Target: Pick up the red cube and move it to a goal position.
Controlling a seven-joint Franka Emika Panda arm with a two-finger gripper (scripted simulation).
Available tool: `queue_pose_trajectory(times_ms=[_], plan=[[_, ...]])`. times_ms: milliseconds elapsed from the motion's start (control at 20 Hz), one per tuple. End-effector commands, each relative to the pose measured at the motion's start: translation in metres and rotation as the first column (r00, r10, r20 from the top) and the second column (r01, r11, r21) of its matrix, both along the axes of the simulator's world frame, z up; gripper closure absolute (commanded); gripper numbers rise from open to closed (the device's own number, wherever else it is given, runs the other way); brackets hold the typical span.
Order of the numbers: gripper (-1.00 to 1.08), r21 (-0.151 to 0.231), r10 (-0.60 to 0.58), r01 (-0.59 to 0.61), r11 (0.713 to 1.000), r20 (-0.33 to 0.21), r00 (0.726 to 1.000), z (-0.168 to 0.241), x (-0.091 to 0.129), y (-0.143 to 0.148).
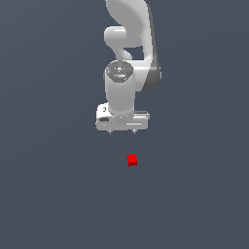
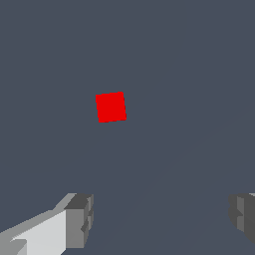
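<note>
Nearest you in the exterior view, the cube [image 1: 132, 159] sits alone on the flat grey counter [image 1: 48, 194], clear of everything. Its bright red top faces up, with a darker side showing below.

Just behind it hangs the tool [image 1: 122, 132], its two short fingertips [image 1: 110, 131] pointing down and set wide apart, with nothing between them. The cube lies a little toward the exterior view's right of the tool's middle, near it but not touching, and is narrower than the tool's white crossbar.

Your wrist view agrees: the cube [image 2: 111, 106] shows as a slightly turned red square on bare counter [image 2: 189, 74], well ahead of the two grey fingers [image 2: 79, 219], which stand at opposite edges of the picture, the gap between them holding nothing.

Farther back, the white arm [image 1: 127, 53] rises straight from the tool, wrist upright, then bends up and out of the frame's top.
</note>
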State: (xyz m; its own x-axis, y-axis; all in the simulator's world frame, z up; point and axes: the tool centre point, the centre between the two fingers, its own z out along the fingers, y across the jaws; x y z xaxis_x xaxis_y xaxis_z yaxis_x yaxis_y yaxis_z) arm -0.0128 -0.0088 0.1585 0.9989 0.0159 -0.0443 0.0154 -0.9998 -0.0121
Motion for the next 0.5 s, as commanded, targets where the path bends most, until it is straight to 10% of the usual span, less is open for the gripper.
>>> queue_pose_trajectory(times_ms=[0,450], plan=[[-0.92,0.000,0.000,0.000,1.000,0.000,1.000,0.000,0.000,0.000],[-0.92,-0.001,0.017,-0.017,1.000,0.006,1.000,-0.020,0.009,0.006]])
